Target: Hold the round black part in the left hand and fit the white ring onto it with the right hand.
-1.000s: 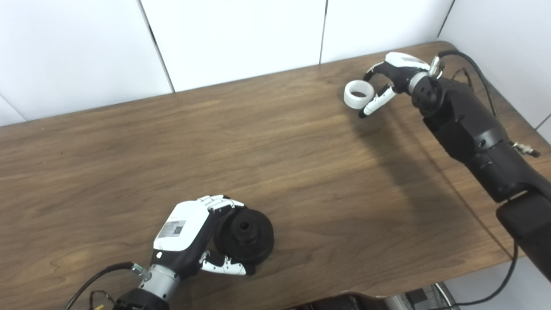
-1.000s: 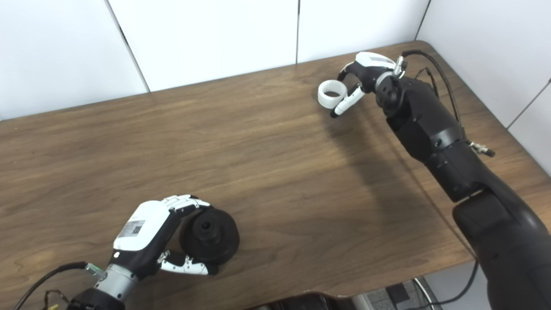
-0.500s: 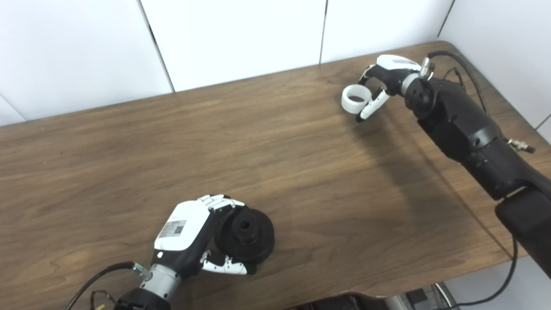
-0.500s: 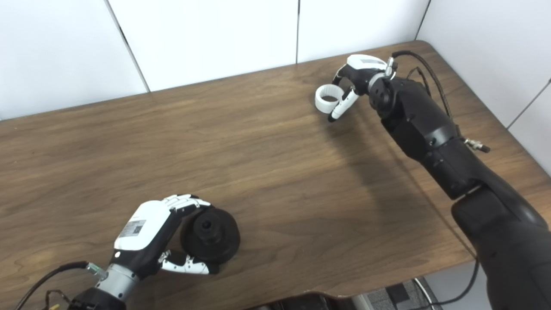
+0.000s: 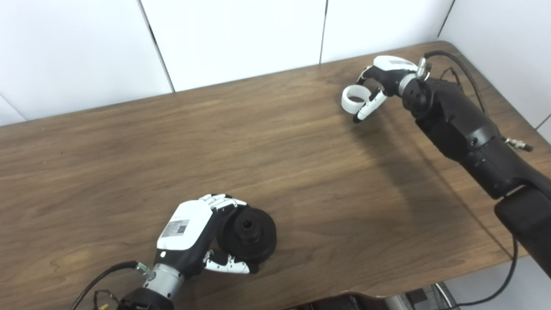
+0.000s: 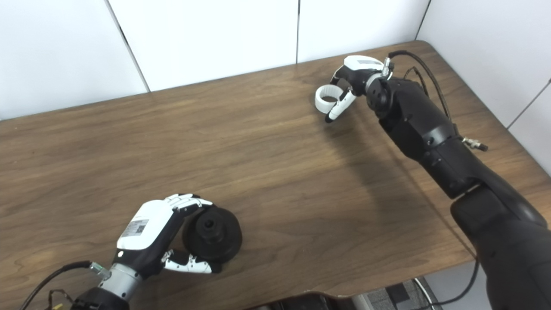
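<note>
Left hand point(image 5: 189, 234): clamped on round black part point(image 5: 247, 234), near the table point(image 5: 301, 172) front edge. Right hand point(image 5: 381, 84): closed on white ring point(image 5: 354, 98), well apart from the black part, far right. Carry the ring level; align over the centre hub. Bare tabletop between; mind the front edge.

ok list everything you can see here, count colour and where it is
round black part: one, black, near edge of the table, left of centre, in the left hand
white ring: one, white, far right of the table, in the right hand
table: one, dark brown wood, filling most of the view
wall panels: white, behind the table
cables: black, along the right arm and by the left wrist
left hand: one, white and black, shut on the round black part
right hand: one, white and black, shut on the white ring
</note>
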`<control>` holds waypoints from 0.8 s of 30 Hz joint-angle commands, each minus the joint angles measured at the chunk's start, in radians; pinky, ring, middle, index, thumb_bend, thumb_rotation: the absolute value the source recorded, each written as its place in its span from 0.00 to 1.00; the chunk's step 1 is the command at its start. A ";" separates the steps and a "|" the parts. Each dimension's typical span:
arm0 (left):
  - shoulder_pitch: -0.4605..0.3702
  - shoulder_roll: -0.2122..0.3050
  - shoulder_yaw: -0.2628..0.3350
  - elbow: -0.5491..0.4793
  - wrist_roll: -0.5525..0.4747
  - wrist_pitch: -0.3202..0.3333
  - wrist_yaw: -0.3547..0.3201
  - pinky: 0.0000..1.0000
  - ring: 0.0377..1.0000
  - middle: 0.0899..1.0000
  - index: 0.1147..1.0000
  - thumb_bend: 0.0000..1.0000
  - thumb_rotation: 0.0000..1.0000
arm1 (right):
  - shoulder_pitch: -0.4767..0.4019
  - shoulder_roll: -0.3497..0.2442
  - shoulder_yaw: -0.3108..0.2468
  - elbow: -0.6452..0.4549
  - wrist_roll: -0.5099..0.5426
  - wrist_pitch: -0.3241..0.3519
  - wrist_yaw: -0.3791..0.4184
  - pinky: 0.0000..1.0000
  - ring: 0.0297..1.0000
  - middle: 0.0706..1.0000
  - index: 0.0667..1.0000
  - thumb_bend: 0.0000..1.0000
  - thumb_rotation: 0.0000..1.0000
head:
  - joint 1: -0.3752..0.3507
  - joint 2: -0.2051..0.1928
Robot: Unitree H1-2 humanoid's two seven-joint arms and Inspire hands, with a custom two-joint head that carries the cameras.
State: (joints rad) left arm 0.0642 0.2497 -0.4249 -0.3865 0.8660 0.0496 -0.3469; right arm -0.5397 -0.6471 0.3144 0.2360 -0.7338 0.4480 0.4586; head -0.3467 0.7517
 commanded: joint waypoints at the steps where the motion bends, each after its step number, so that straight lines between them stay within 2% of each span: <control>1: 0.007 0.006 -0.009 -0.010 0.025 0.009 -0.024 0.89 0.85 0.76 0.42 0.53 0.06 | -0.062 -0.030 -0.006 -0.015 -0.017 -0.009 -0.006 0.94 0.97 0.94 0.71 0.83 0.33 | -0.001 0.000; 5: 0.007 0.007 -0.009 -0.019 0.022 0.015 -0.035 0.88 0.85 0.76 0.42 0.53 0.06 | -0.058 -0.026 0.000 -0.018 -0.021 -0.009 -0.009 0.91 0.97 0.94 0.67 0.83 0.31 | 0.002 0.001; 10: 0.008 0.009 -0.009 -0.018 0.022 0.006 -0.026 0.93 0.85 0.76 0.42 0.53 0.06 | -0.044 -0.022 -0.006 -0.024 -0.016 -0.015 -0.025 0.91 0.95 0.91 0.55 0.82 0.29 | 0.005 0.005; 11: 0.008 0.009 -0.010 -0.020 0.023 0.006 -0.028 0.93 0.85 0.76 0.42 0.53 0.06 | -0.041 -0.022 -0.008 -0.028 -0.015 -0.015 -0.025 0.91 0.95 0.90 0.50 0.67 0.23 | 0.005 0.007; 12: 0.008 0.009 -0.011 -0.021 0.025 0.007 -0.029 0.93 0.85 0.76 0.42 0.53 0.06 | -0.039 -0.023 -0.008 -0.030 -0.015 -0.015 -0.023 0.92 0.95 0.90 0.48 0.60 0.19 | 0.004 0.007; 14: 0.008 0.008 -0.011 -0.023 0.026 0.010 -0.032 0.92 0.85 0.76 0.42 0.53 0.06 | -0.038 -0.024 -0.009 -0.034 -0.013 -0.013 -0.018 0.93 0.96 0.90 0.46 0.54 0.17 | 0.002 0.009; 17: 0.005 0.007 -0.010 -0.026 0.023 0.012 -0.036 0.90 0.85 0.76 0.42 0.52 0.06 | -0.037 -0.025 -0.012 -0.036 -0.006 -0.015 -0.014 0.94 0.95 0.87 0.45 0.53 0.16 | 0.001 0.012; 24: 0.001 0.001 -0.010 -0.027 0.021 0.016 -0.041 0.93 0.86 0.76 0.42 0.52 0.06 | -0.038 -0.036 -0.003 -0.028 -0.006 -0.046 -0.013 0.95 0.94 0.83 0.45 0.53 0.15 | 0.003 0.018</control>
State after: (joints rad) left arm 0.0657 0.2476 -0.4275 -0.4005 0.8728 0.0638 -0.3667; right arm -0.5362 -0.6468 0.3224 0.2220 -0.7322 0.4276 0.4650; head -0.3421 0.7685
